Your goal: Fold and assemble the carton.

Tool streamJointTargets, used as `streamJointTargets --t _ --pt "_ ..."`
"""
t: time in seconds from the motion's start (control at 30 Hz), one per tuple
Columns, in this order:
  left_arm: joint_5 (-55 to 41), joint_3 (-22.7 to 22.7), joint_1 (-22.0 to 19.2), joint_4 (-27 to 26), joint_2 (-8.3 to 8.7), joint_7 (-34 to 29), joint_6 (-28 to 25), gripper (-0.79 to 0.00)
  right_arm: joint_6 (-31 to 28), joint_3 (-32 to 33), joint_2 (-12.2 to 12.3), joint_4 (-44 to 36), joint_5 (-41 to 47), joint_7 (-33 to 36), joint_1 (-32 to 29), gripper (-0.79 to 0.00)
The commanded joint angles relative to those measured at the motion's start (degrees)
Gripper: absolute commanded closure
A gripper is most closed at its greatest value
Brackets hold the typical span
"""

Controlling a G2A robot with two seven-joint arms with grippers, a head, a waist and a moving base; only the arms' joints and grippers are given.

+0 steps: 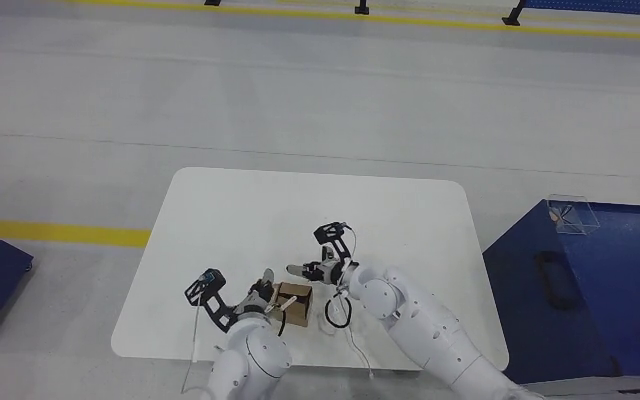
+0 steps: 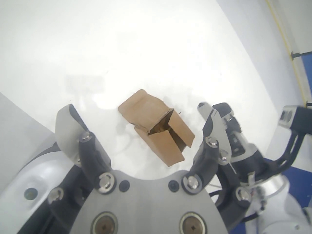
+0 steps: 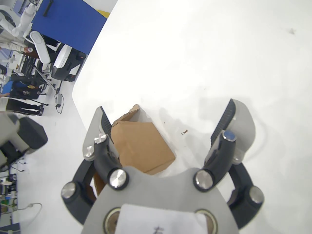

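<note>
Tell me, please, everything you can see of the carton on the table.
The carton is small, brown cardboard, partly folded. It lies on the white table near the robot's edge, one end open with loose flaps, hollow inside. It sits between the open left gripper and the open right gripper; neither grips it.

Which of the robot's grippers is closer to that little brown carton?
Right, it seems. The right gripper straddles the carton, one finger looking pressed to its edge; the left gripper straddles it too, but table shows between its fingers and the cardboard.

Carton (image 2: 146,113): matt brown cardbd w/ rough edges; tbl (image 1: 250,210) smooth, glossy white.
</note>
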Motion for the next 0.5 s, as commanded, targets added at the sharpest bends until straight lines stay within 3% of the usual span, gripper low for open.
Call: streamJointTargets --t 0.0,0.27,0.4,0.47 --pt "-2.88 -0.06 0.66 0.82 -0.43 9.66 -1.35 -0.785 0.59 1.67 0.6 -3.0 -1.69 -4.04 -2.69 -0.785" --pt "-2.88 -0.06 0.66 0.82 -0.43 9.66 -1.35 -0.785 0.49 1.54 0.63 -3.22 -2.56 -4.11 -2.65 -0.785" --pt "-4.48 0.03 2.26 0.04 -0.66 14.03 -1.96 -0.785 5.91 0.12 1.0 -6.22 -15.32 -9.07 -4.62 -0.785" --pt "-8.65 -0.36 4.61 -1.59 -1.03 17.79 -2.22 -0.785 6.7 0.46 1.23 -7.97 -17.12 -10.79 -6.54 -0.785"
